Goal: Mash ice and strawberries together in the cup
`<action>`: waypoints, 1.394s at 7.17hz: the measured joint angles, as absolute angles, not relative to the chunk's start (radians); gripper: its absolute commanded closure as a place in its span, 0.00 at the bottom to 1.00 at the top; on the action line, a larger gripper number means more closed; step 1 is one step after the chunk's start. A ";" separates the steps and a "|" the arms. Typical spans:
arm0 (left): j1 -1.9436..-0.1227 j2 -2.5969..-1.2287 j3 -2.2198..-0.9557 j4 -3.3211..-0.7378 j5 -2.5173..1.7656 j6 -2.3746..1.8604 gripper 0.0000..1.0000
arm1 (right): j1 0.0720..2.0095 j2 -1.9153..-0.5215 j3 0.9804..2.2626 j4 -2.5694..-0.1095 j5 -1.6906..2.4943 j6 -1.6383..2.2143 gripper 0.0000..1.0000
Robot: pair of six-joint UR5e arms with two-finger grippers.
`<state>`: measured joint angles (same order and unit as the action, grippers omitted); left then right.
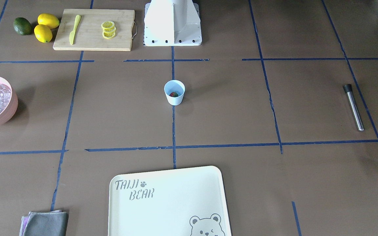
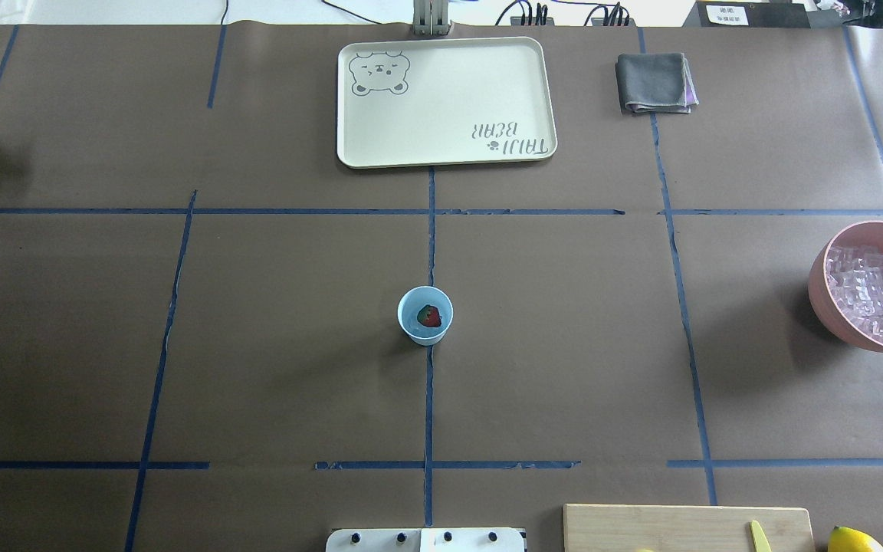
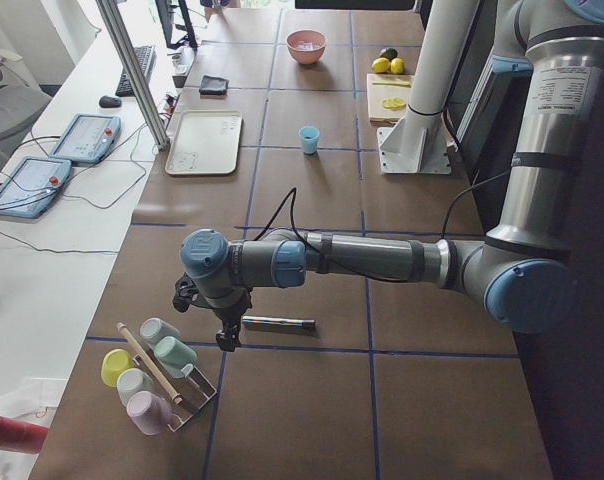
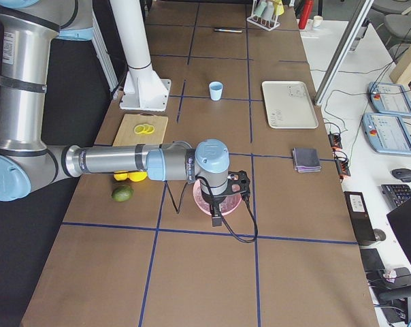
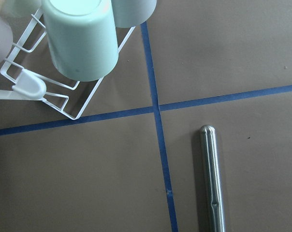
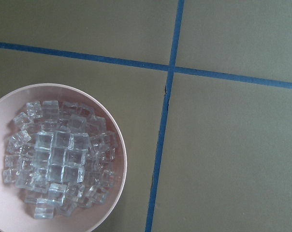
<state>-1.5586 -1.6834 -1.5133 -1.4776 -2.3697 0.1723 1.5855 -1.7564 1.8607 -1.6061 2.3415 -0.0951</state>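
Observation:
The pale blue cup point(image 2: 425, 315) stands upright at the table's middle, with one red strawberry point(image 2: 431, 316) inside; it also shows in the front view point(image 1: 174, 92). Clear ice cubes point(image 6: 59, 159) fill a pink bowl point(image 2: 821, 291) at the table's right edge. A steel rod with a black end point(image 1: 353, 107) lies near the left edge, and shows in the left wrist view point(image 5: 212, 183). My left gripper point(image 3: 225, 338) hangs over the table beside the rod. My right gripper point(image 4: 217, 219) hangs above the pink bowl. I cannot tell whether either is open or shut.
A cream tray point(image 2: 445, 100) and a folded grey cloth point(image 2: 654, 83) lie on the far side. A cutting board point(image 1: 94, 29) holds lemon slices and a yellow knife, with lemons and a lime point(image 1: 22, 26) beside it. A white rack of cups point(image 5: 78, 53) stands near the rod.

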 measured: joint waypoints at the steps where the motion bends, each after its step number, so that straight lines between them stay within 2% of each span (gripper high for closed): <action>1: -1.559 -1.675 -1.513 -1.500 -2.370 0.173 0.00 | 1.585 -1.756 1.861 -1.606 2.342 -0.095 0.00; 10: -1.560 -1.642 -1.515 -1.539 -2.364 0.178 0.00 | 1.585 -1.756 1.859 -1.606 2.342 -0.095 0.01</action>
